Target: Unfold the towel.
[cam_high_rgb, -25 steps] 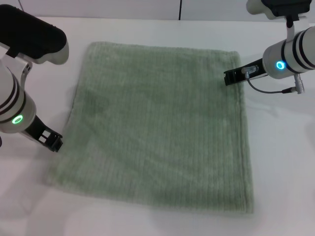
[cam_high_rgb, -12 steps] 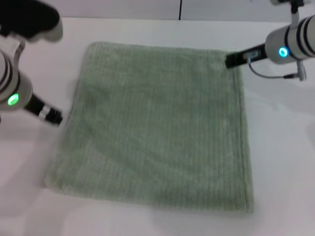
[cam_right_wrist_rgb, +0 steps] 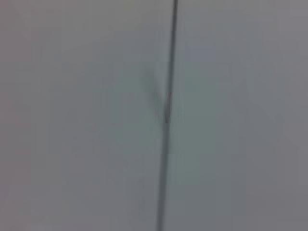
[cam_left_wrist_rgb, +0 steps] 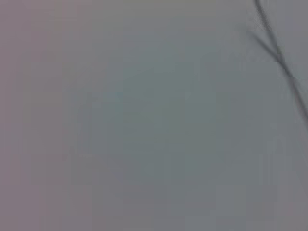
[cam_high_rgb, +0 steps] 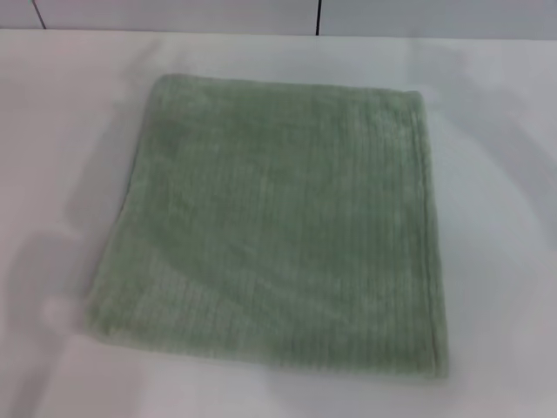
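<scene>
One towel (cam_high_rgb: pixel 278 226) lies flat, table (cam_high_rgb: pixel 505 261) showing beyond all edges.

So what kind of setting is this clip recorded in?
Probably a lab or test bench, not a home. A pale sage-green ribbed terry towel lies flat on a plain white tabletop, with a pale panelled wall behind split by a dark seam. Neither gripper is in view.
</scene>
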Robot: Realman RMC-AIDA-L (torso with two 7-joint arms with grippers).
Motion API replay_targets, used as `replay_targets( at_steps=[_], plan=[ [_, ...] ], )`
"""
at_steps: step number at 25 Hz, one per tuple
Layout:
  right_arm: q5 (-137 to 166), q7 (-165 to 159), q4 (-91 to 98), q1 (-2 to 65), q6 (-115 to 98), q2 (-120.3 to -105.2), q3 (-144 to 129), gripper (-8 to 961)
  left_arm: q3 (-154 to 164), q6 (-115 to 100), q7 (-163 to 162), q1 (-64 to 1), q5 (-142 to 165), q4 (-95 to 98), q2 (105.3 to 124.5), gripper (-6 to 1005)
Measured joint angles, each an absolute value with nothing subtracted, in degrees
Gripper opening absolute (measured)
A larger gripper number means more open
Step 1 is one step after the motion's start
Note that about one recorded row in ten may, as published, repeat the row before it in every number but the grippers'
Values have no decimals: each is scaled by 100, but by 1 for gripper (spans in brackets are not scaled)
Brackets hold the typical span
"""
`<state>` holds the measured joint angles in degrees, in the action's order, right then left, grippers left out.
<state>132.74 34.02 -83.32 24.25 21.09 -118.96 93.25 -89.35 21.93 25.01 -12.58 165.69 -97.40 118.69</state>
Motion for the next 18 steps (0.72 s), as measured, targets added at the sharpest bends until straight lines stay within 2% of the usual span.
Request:
replay_targets(
  at_steps=[1,2,5,6,7,11,15,16,18],
  plan=[
    [12648,4019,-8711,1716,877,-11892,8810,0,-8776,1261,2574,-1010,16547,-9513,11865,494],
    [12648,4019,-8711,1716,877,-11892,8810,0,-8675,464,2561,-864,16504,-9288,11860,495],
    [12387,4687,-8730,907,-963,-11903,7934,0,-8534,-1621,2118,-612,16238,-8411,11854,495],
    [12552,4715,-8314,586,-2412,-11883,7282,0,-8503,-2004,2007,-592,16189,-8174,11852,495],
    [12552,4715,-8314,586,-2412,-11883,7282,-1,-8434,-2518,1897,-588,16150,-7691,11851,495],
    [13358,4005,-6594,495,-5454,-11890,6228,19,-8030,-4417,1724,-733,16115,-6022,11860,505],
    [13780,2001,-4403,836,-8136,-11925,5872,46,-7532,-6335,1693,-1079,15895,-4318,11886,525],
    [13720,1173,-3342,1102,-8972,-11948,5840,53,-7371,-6758,1687,-1231,15701,-3803,11888,530],
    [13629,864,-2922,1234,-9300,-11955,5835,67,-7316,-6887,1683,-1308,15594,-3556,11888,567]
  ],
)
